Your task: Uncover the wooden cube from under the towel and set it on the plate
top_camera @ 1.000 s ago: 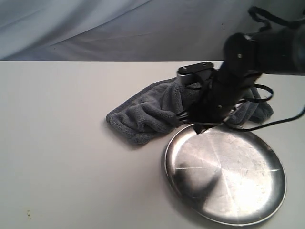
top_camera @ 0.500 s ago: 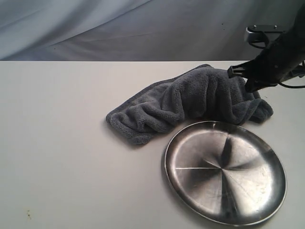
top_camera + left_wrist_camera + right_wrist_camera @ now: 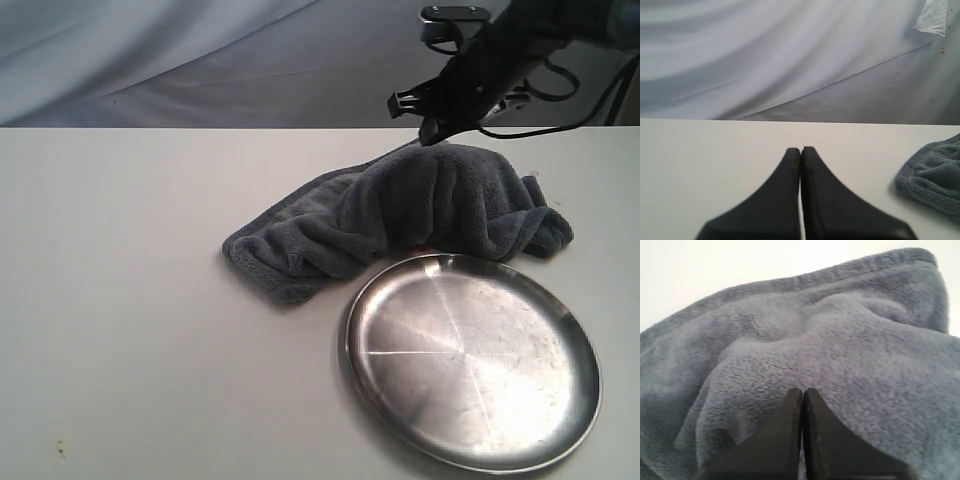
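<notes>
Grey towel (image 3: 400,215) humped toward the far right corner of the bench (image 3: 150,300), just beside the plate (image 3: 470,360) at the near right; cube out of sight. Right pincer (image 3: 802,391) shut tight, empty, just above the towel. Left pincer (image 3: 801,149) likewise shut, empty, over bare bench.

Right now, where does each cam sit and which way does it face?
Exterior: off the arms, raised, looking down across the table toward the backdrop; shows the towel, the plate and the right arm.
Left wrist: low over the table, facing the backdrop; shows the left pincer, shut, and a towel corner.
Right wrist: close above the towel, looking down on it; shows the right pincer, shut.
Shared: the towel is in all three; table and backdrop are in exterior and left wrist.
</notes>
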You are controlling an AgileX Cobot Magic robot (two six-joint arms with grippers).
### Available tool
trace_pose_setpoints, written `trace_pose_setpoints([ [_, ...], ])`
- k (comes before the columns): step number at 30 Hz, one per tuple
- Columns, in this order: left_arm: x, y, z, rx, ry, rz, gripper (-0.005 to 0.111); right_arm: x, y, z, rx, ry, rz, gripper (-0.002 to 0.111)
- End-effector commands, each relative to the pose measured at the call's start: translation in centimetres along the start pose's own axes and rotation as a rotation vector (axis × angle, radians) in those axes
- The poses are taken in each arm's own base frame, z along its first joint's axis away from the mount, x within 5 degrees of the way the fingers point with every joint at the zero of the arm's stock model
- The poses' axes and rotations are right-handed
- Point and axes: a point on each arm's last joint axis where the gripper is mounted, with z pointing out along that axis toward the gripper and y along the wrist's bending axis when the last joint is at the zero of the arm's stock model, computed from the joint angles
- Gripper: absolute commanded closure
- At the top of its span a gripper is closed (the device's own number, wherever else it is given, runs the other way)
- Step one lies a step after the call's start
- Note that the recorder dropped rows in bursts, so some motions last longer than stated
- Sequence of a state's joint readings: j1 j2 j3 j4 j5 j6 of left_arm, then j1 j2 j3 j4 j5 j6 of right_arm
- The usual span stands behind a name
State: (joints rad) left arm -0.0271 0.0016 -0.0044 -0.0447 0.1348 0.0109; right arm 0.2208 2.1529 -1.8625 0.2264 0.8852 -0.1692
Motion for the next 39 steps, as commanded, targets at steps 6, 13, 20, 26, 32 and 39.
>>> trace_pose_setpoints([
  [6,0.1,0.0,0.0,0.001,0.001,0.000,0.105,0.0,0.6,0.2,0.037,0.017,-0.123,0.063],
  [13,0.1,0.0,0.0,0.001,0.001,-0.002,0.105,0.0,-0.4,0.1,0.148,0.022,-0.145,0.037],
  [20,0.1,0.0,0.0,0.001,0.001,-0.002,0.105,0.1,-0.6,0.1,0.169,0.036,-0.103,0.037],
  [26,0.1,0.0,0.0,0.001,0.001,0.000,0.105,0.8,-0.7,0.8,0.168,0.067,-0.077,0.037],
  [32,0.1,0.0,0.0,0.001,0.001,0.000,0.105,1.7,-1.0,2.3,0.169,0.127,-0.075,0.037],
  [39,0.1,0.0,0.0,0.001,0.001,-0.002,0.105,2.1,-1.1,2.9,0.169,0.155,-0.074,0.061],
])
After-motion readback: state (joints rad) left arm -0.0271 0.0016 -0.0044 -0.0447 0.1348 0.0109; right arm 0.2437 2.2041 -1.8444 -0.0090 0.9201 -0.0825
